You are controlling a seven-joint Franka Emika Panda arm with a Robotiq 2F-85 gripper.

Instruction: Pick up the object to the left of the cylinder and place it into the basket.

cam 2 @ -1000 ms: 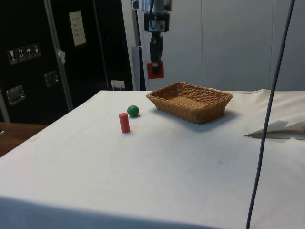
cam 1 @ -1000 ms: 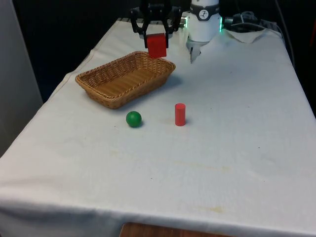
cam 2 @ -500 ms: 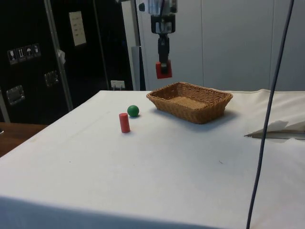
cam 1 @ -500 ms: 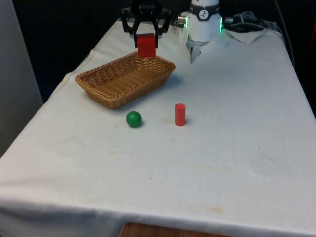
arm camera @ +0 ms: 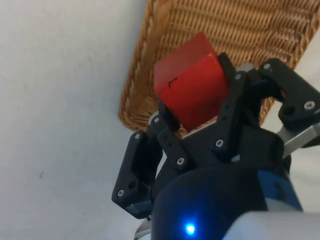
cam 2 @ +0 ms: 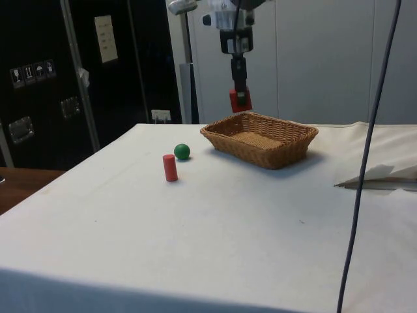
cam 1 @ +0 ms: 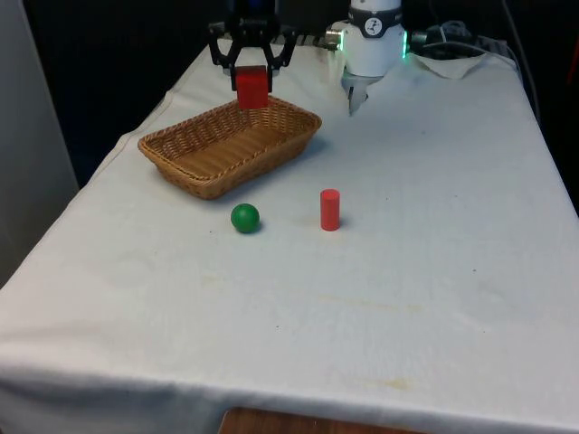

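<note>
One red block [cam 1: 252,88] is clamped between the fingers of the gripper [cam 1: 251,77], which are closed against its sides, and it hangs in the air above the far corner of the wicker basket [cam 1: 172,149]. In the side view the block [cam 2: 240,100] sits just over the far rim of the basket [cam 2: 287,151], clear of the weave and not touching it. The wrist view shows the block [arm camera: 190,85] tilted in the grip, with the basket [arm camera: 135,75] edge directly beneath it and bare cloth beside. On the table [cam 1: 434,271] the green ball [cam 1: 245,217] lies at about nine o'clock from the red cylinder [cam 1: 329,209], the two near each other but apart, and both stand well clear of the basket, toward six o'clock from it. The step in hand looks like carrying the block over the basket for release. To do it well, I would bring the gripper further in over the middle of the basket floor, since a drop this close to the rim could catch the edge and bounce out. Lowering it before the fingers part should keep the tilted block from tumbling.
</note>
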